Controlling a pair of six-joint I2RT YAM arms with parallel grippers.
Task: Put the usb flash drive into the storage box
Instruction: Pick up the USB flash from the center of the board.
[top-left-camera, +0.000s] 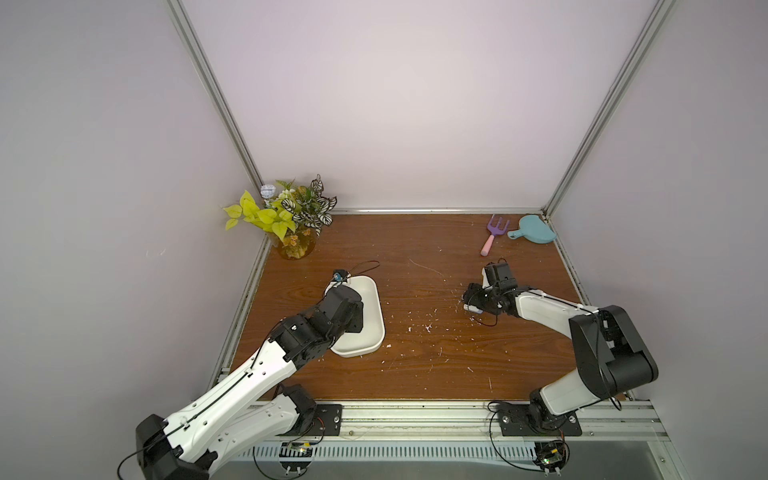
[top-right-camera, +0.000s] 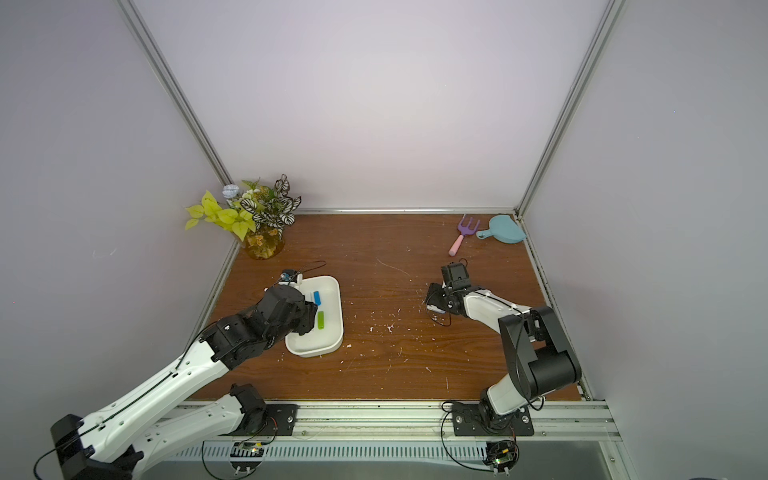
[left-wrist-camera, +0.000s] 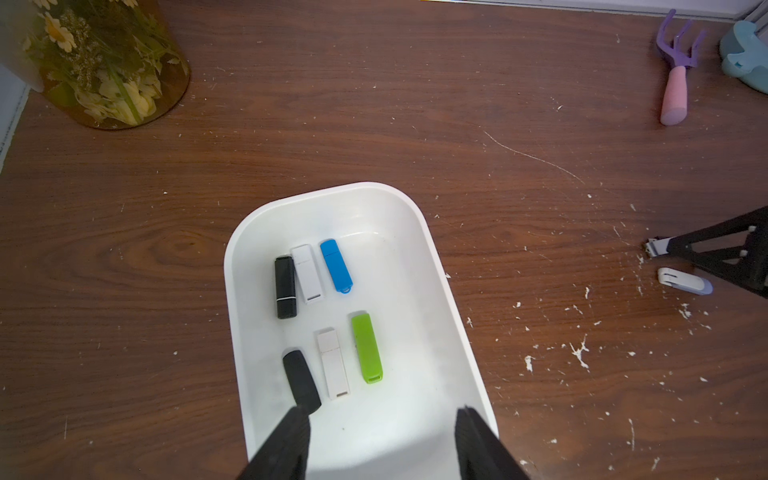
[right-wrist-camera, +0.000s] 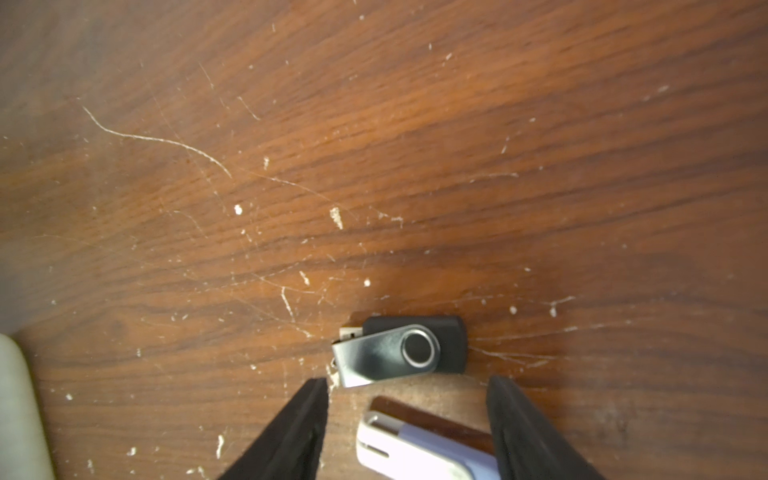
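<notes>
Black swivel drive (right-wrist-camera: 401, 353) just beyond right gripper (right-wrist-camera: 409, 388); white drive (right-wrist-camera: 419, 444) between its parted jaws. Left gripper (left-wrist-camera: 382, 419) spread over the box (left-wrist-camera: 419, 216).

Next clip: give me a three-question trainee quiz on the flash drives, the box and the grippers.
1. How many flash drives lie in the storage box?
2. True or false: the right gripper is clamped shut on the black swivel drive.
3. Which drive lies between the right gripper's open fingers? A) the green drive B) the white-and-lilac drive C) the blue drive

Key:
1. Six.
2. False: it is open, and that drive lies on the table just past the fingertips.
3. B. The left gripper, also open, hangs over the box.
</notes>
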